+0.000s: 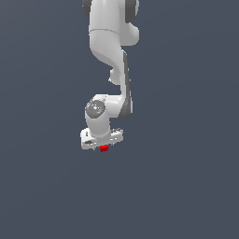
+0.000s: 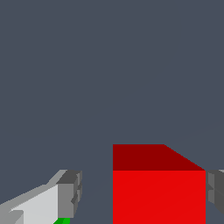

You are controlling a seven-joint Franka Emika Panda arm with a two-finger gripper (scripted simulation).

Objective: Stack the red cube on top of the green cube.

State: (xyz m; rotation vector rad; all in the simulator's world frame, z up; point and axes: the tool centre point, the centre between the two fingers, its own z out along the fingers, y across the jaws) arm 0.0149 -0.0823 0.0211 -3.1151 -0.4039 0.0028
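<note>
dark grey floor (image 1: 186,186); hand (image 2: 142,192) spread, red cube (image 2: 159,192) between fingers; green cube (image 2: 64,221) sliver, perhaps, wrist view only.

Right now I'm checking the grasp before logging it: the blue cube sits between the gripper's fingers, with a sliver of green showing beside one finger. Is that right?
Not quite: the cube between the fingers is red, not blue. The wrist view shows the red cube there, and the green sliver beside one finger is as you said.

Red cube (image 2: 159,183) between jaws, touching 1; green cube (image 2: 62,221) behind finger (image 2: 65,194).
</note>
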